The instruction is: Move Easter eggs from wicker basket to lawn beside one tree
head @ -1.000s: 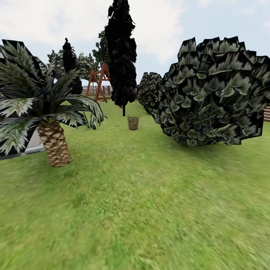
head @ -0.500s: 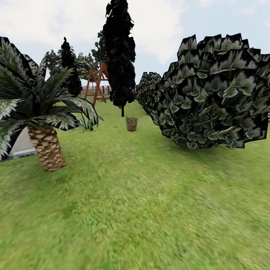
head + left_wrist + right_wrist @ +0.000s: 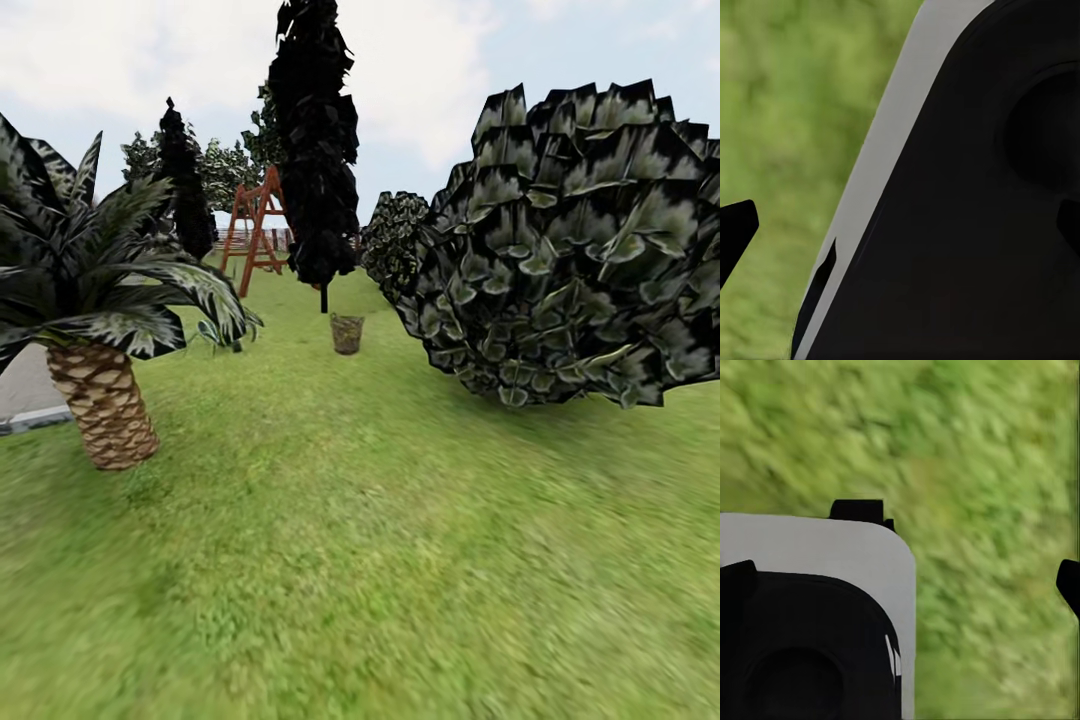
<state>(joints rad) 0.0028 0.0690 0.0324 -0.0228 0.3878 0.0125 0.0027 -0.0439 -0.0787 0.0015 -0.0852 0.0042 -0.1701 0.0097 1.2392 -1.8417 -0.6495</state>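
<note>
basket [image 3: 347, 333]: far off on the lawn [image 3: 380, 560], mid-frame in head view, upright, just in front of the black cypress [image 3: 318, 150] trunk; nothing w/in reach of it.
eggs: too small/far to tell if any sit in the basket.
lawn: blurry green w/ yellowish patches, runs from the near edge back past the basket; also under both wrist cams [image 3: 982, 472].
palm [image 3: 100, 300]: near left, scaly trunk, fronds spread wide; grey paving [image 3: 25, 385] behind it at the left edge.
bush [image 3: 570, 250]: big dark leafy mass at right, low to the grass; a smaller one [image 3: 395, 245] behind it, right of the cypress.
swing frame [image 3: 255, 225]: red-brown a-frame, far back, left of the cypress, betw it and a 2nd thin black tree [image 3: 183, 180].
left jaws: cannot tell open or closed; one black tip [image 3: 733, 236] at the frame edge in left wrist view, beside a large black and grey robot body part [image 3: 967, 210], grass behind.
right jaws: cannot tell either; black tips at both frame edges in right wrist view [image 3: 1069, 581], over grass, w/ a grey-black robot part [image 3: 817, 622] close below.
</note>
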